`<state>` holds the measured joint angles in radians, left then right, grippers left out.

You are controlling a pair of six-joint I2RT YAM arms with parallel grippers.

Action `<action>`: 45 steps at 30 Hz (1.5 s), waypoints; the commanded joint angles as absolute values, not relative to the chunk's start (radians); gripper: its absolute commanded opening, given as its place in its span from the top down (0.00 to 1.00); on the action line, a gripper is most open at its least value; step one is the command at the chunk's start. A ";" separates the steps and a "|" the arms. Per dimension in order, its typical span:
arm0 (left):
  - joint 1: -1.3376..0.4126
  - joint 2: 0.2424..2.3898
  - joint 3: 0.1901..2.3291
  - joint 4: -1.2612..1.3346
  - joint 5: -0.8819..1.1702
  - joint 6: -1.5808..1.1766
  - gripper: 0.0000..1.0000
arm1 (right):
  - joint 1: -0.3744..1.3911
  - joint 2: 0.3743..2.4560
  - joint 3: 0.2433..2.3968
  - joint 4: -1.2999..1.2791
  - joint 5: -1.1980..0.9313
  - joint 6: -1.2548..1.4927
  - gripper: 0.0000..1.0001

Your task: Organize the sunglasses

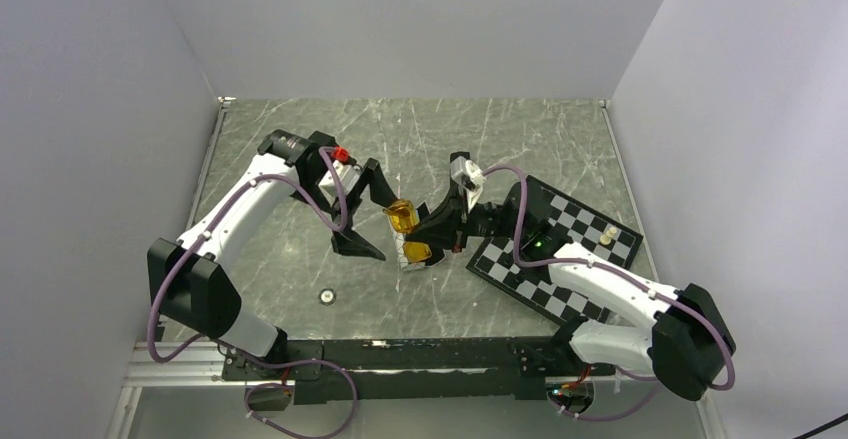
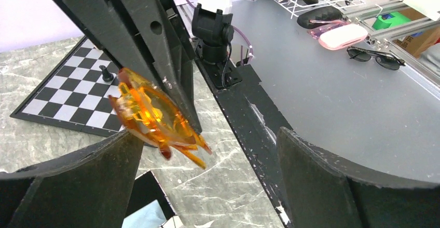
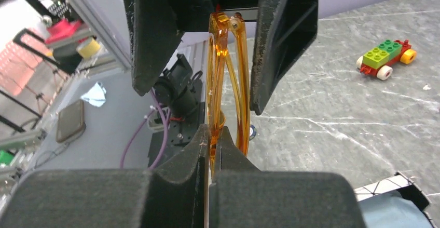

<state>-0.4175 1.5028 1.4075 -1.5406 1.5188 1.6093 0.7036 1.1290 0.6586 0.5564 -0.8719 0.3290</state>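
The orange translucent sunglasses (image 1: 404,217) hang folded in the air over the table's middle. My right gripper (image 1: 432,227) is shut on them; in the right wrist view its jaws (image 3: 212,134) pinch one edge of the orange frame (image 3: 228,77). My left gripper (image 1: 383,221) is open, and its two fingers (image 3: 283,30) stand on either side of the glasses' far end, apart from it. In the left wrist view the glasses (image 2: 150,116) sit close to the left finger (image 2: 78,186) of that gripper (image 2: 207,145). No black wire-framed pair shows on the table.
An open patterned case with a blue cloth (image 3: 394,204) lies under the glasses, also seen in the left wrist view (image 2: 148,210). A chessboard (image 1: 560,249) with pieces lies at the right. A toy brick car (image 3: 384,59) and a small round disc (image 1: 326,296) are on the table.
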 commanded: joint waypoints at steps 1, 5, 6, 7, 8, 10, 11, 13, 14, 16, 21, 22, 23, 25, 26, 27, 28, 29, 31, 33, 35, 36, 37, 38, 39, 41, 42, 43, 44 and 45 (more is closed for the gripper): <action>-0.401 1.504 1.432 -1.569 1.736 1.611 0.01 | 0.697 1.156 0.620 0.848 -0.722 0.497 1.00; -0.349 1.527 1.446 -1.568 1.759 1.568 0.01 | 0.696 1.129 0.618 0.808 -0.658 0.478 1.00; -0.334 1.544 1.465 -1.568 1.759 1.544 0.01 | 0.696 1.114 0.624 0.771 -0.635 0.461 1.00; -0.317 1.565 1.491 -1.568 1.758 1.518 0.01 | 0.697 1.097 0.635 0.718 -0.615 0.435 1.00; -0.293 1.593 1.522 -1.569 1.757 1.492 0.01 | 0.697 1.076 0.646 0.663 -0.589 0.407 1.00; -0.224 1.656 1.612 -1.569 1.749 1.413 0.01 | 0.697 1.035 0.667 0.557 -0.571 0.341 1.00; -0.186 1.699 1.680 -1.569 1.754 1.370 0.01 | 0.696 1.013 0.678 0.491 -0.549 0.311 1.00; -0.127 1.751 1.789 -1.568 1.758 1.284 0.01 | 0.696 0.967 0.692 0.411 -0.527 0.247 1.00; -0.114 1.771 1.840 -1.569 1.757 1.266 0.01 | 0.696 0.945 0.696 0.381 -0.518 0.216 1.00; -0.109 1.786 1.916 -1.569 1.743 1.345 0.01 | 0.696 0.909 0.698 0.335 -0.501 0.154 1.00; -0.117 1.680 1.940 -1.569 1.720 1.829 0.01 | 0.696 0.851 0.686 0.303 -0.463 0.114 1.00; -0.114 1.645 1.903 -1.568 1.719 1.898 0.01 | 0.696 0.845 0.680 0.304 -0.464 0.111 1.00; -0.107 1.615 1.850 -1.569 1.739 2.002 0.01 | 0.696 0.837 0.673 0.312 -0.465 0.112 1.00; -0.097 1.570 1.797 -1.568 1.758 2.129 0.01 | 0.696 0.819 0.656 0.328 -0.468 0.109 1.00; -0.094 1.541 1.742 -1.567 1.760 2.224 0.01 | 0.696 0.811 0.651 0.333 -0.467 0.102 1.00; -0.093 1.521 1.689 -1.566 1.761 2.348 0.01 | 0.696 0.803 0.645 0.334 -0.467 0.095 1.00; -0.094 1.503 1.629 -1.565 1.761 2.501 0.01 | 0.696 0.798 0.644 0.331 -0.465 0.087 1.00; -0.095 1.491 1.582 -1.561 1.762 2.642 0.01 | 0.696 0.793 0.643 0.329 -0.461 0.079 1.00; -0.095 1.494 1.543 -1.474 1.759 2.786 0.01 | 0.697 0.791 0.646 0.321 -0.453 0.074 1.00; -0.083 1.498 1.511 -1.278 1.758 2.790 0.01 | 0.696 0.798 0.657 0.300 -0.449 0.066 1.00; -0.079 1.505 1.471 -1.091 1.741 2.781 0.01 | 0.696 0.806 0.660 0.293 -0.437 0.066 1.00; -0.084 1.513 1.468 -1.000 1.705 2.712 0.01 | 0.696 0.810 0.660 0.287 -0.422 0.069 1.00; -0.093 1.511 1.455 -0.845 1.639 2.567 0.01 | 0.696 0.813 0.663 0.285 -0.412 0.077 1.00; -0.111 1.501 1.409 -0.617 1.519 2.332 0.01 | 0.696 0.816 0.665 0.278 -0.405 0.076 1.00; -0.147 1.486 1.338 -0.314 1.379 2.060 0.01 | 0.697 0.816 0.669 0.269 -0.407 0.076 1.00; -0.278 1.490 1.192 0.193 0.827 1.463 0.01 | 0.697 0.815 0.680 0.241 -0.412 0.075 1.00; -0.356 1.507 1.169 0.300 0.509 1.339 0.01 | 0.697 0.810 0.680 0.235 -0.414 0.073 1.00; -0.402 1.526 1.165 0.345 0.295 1.379 0.01 | 0.696 0.803 0.675 0.242 -0.413 0.074 1.00; -0.412 1.534 1.151 0.415 0.225 1.345 0.01 | 0.696 0.797 0.665 0.259 -0.408 0.076 1.00; -0.410 1.532 1.158 0.481 0.202 1.174 0.01 | 0.697 0.790 0.652 0.277 -0.402 0.079 1.00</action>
<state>-0.3092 1.5208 1.1816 -0.1997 0.8921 1.6405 0.6991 0.8204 0.6422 0.2287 -0.4248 0.0879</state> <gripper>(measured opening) 0.994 0.036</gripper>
